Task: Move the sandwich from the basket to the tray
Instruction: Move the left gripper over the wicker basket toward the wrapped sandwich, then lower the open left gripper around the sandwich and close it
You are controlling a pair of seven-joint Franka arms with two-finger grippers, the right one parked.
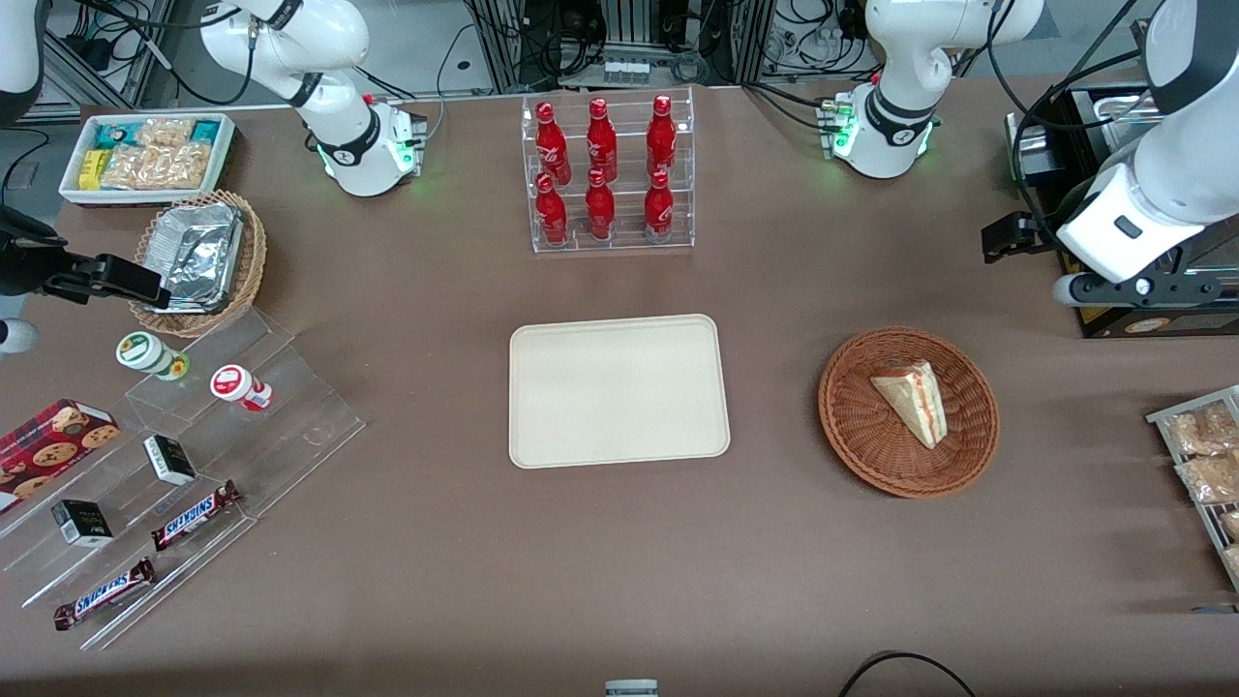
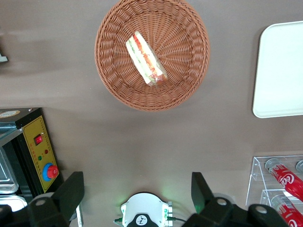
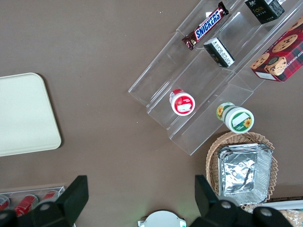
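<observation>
The sandwich (image 1: 910, 397) (image 2: 146, 59), a pale wedge with red and green filling along its cut edge, lies in the round reddish-brown wicker basket (image 1: 852, 436) (image 2: 113, 80). The cream tray (image 1: 619, 387) (image 2: 279, 71) lies bare at mid-table, beside the basket toward the parked arm's end. My gripper (image 1: 1012, 237) (image 2: 136, 189) hangs high over the table, farther from the front camera than the basket and toward the working arm's end. It is open wide with nothing between its fingers (image 2: 71, 191).
A clear rack of red bottles (image 1: 610, 174) (image 2: 284, 177) stands farther from the front camera than the tray. A black box with a yellow control panel (image 2: 40, 156) sits near my arm's base (image 2: 144, 215). Acrylic steps with snacks (image 1: 194, 445), a foil-filled tan basket (image 1: 198, 257) and a white snack bin (image 1: 145, 155) lie toward the parked arm's end.
</observation>
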